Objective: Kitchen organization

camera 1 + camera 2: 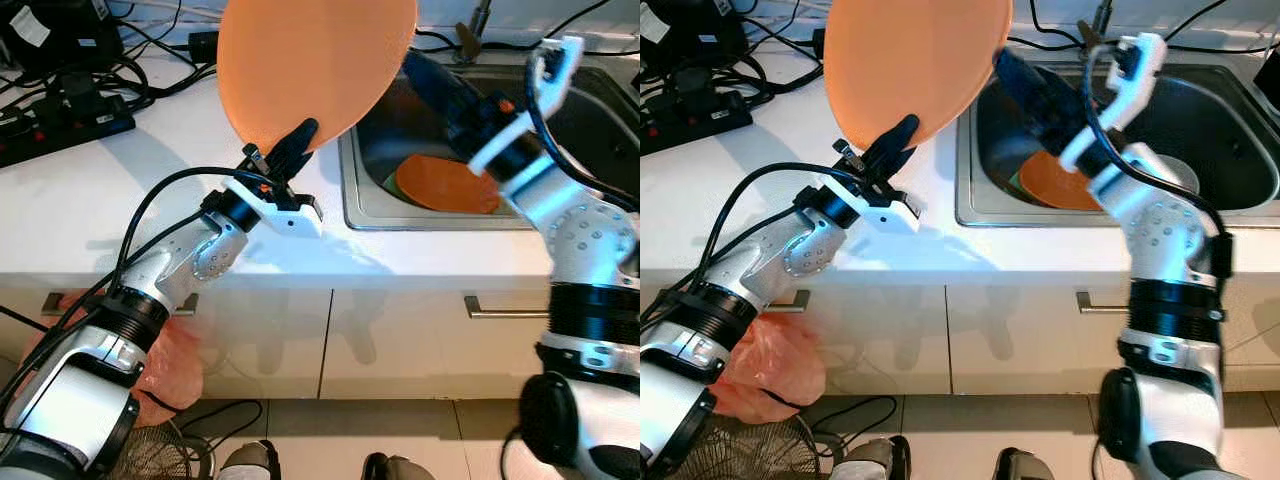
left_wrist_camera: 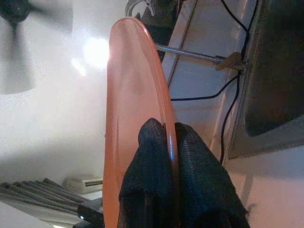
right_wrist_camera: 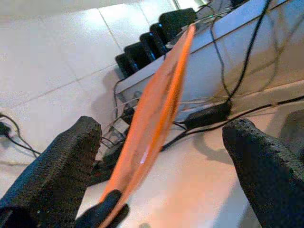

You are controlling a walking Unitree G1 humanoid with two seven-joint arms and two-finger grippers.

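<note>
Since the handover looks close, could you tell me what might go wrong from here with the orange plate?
1. The left gripper pinches the round orange plastic plate only at its rim, held upright over the white counter; it could pivot or slip.
2. The right gripper is open with the plate's edge between its fingers; closing off-centre could knock the plate loose.
3. A dropped plate could hit the second orange plate in the steel sink.

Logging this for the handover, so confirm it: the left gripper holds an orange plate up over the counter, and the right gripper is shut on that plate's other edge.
Not quite. The right gripper is open; in the right wrist view its fingers stand apart on either side of the orange plate. The left gripper does hold the plate over the counter.
</note>
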